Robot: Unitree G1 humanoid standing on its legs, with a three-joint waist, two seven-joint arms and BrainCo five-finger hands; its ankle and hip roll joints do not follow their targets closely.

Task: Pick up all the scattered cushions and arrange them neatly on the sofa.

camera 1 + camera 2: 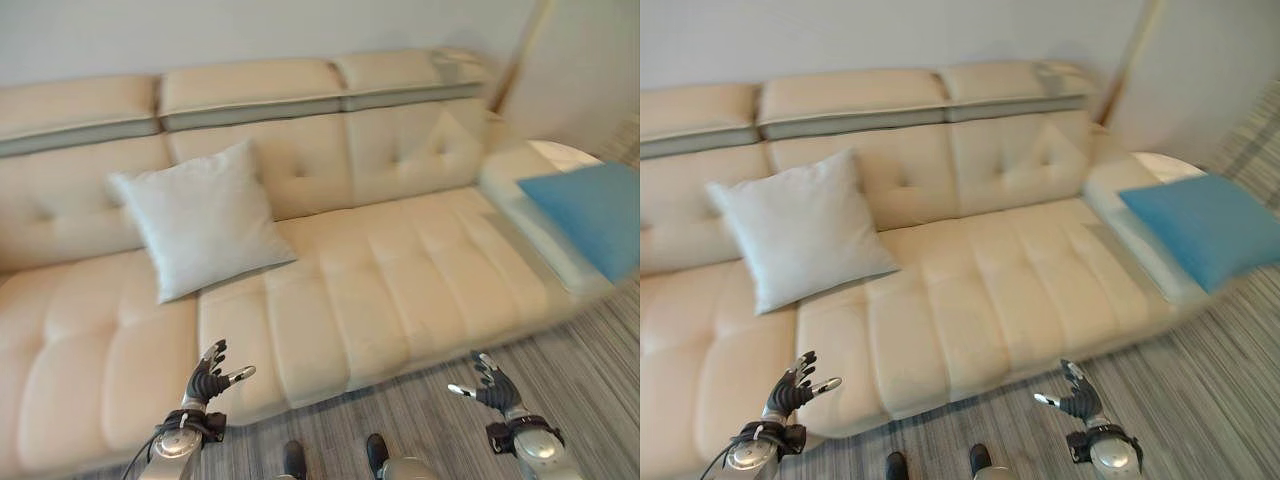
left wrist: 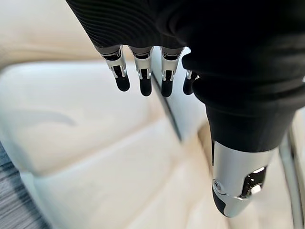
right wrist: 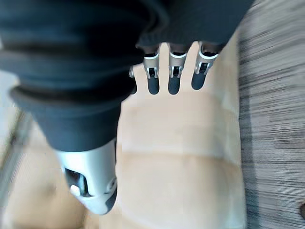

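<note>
Cream sofa [image 1: 400, 270] already props the pale grey cushion [image 1: 200, 218] against its backrest, the blue cushion [image 1: 590, 215] lies askew at its far right end, so my left hand [image 1: 207, 378] and right hand [image 1: 493, 385] hover empty, fingers spread, before its front edge.

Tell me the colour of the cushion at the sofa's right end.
Blue; the cushion shows best in the right eye view.

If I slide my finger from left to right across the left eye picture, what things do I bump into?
White cushion leaning on the sofa → left hand → right hand → blue cushion at the sofa's far right end.
</note>
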